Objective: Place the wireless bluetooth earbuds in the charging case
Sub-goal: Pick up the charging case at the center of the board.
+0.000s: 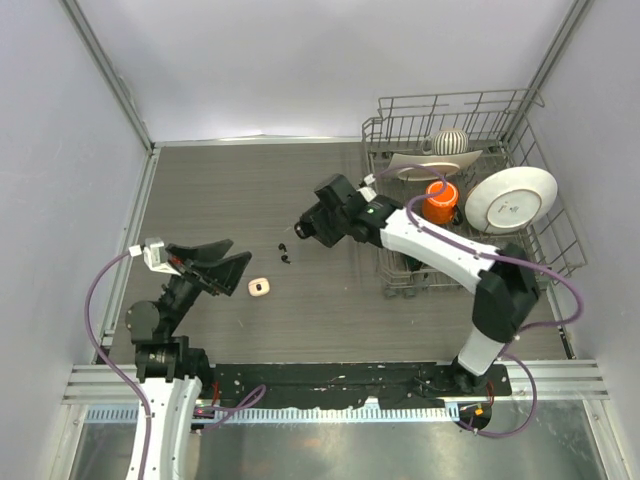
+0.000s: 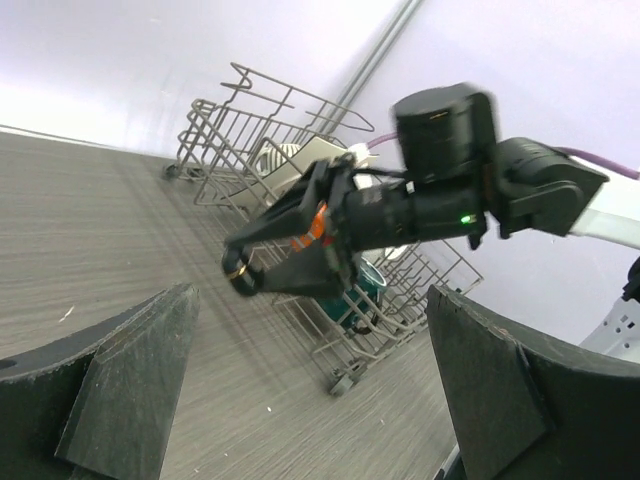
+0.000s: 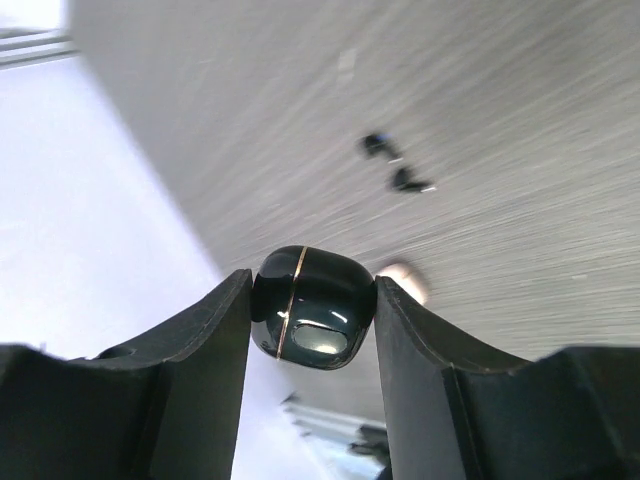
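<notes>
**Item: dark charging case, held clear of the desk by the right tool**

- Right tool: clenched on the dark charging case, one finger pressing each side. The case is glossy and rounded with a thin gold seam, and it is closed. Tool and case are held above the desk.
- Left tool: released, jaws spread wide with nothing between them. It is held high over the near-left part of the desk.
- Black earbuds: two tiny pieces lying close together on the desk, just beside the right tool on its near side.
- Pale case: small and rounded, resting on the desk between the black earbuds and the left tool. I cannot tell what it contains.
- Dish rack: wire, at the far right. It holds a white plate and an orange cup.
</notes>
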Available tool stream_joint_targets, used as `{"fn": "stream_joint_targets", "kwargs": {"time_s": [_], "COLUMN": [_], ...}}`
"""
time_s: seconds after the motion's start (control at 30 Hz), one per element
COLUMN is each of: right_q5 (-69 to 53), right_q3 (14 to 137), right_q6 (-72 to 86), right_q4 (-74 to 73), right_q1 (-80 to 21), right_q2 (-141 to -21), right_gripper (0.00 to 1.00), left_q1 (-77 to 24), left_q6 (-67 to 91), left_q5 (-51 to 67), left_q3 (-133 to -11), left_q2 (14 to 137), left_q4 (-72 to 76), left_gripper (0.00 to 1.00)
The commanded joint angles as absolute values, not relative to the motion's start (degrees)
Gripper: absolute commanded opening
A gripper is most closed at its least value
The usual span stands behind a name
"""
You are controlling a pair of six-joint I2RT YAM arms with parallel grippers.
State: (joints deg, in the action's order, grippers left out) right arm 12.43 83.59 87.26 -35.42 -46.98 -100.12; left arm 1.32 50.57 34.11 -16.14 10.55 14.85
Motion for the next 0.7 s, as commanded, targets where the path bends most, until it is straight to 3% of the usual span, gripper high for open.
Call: {"fn": "stream_joint_targets", "kwargs": {"time_s": [0.0,0.23,0.57,0.67], "right_q5": [11.0,14.5,13.7,13.9], "right_q3": [79.8,77.4,76.3,75.8], "right_q6": [91.3,90.0,90.4,90.5], "right_q4": [-22.5,-13.9,-10.7,-11.0], "right_q1": [-48.5,-51.3,-51.9,-51.9], "right_q2": [-93.6,-90.0,-88.9,-88.2], "right_gripper": [0.01,0.01,0.01,0.01], "left_q1": [1.6,-3.0,-21.2,-22.2], "left_q6": [52.6,49.6,39.7,39.6], "left_q5": [36.0,37.2,21.4,16.4], "left_q3": [-17.6,-23.0,-27.5,-27.3], "left_q2": [14.3,23.8,31.2,31.6], "left_q4": [23.0,20.9,15.4,14.4], "left_gripper": [1.0,1.0,1.0,1.0]}}
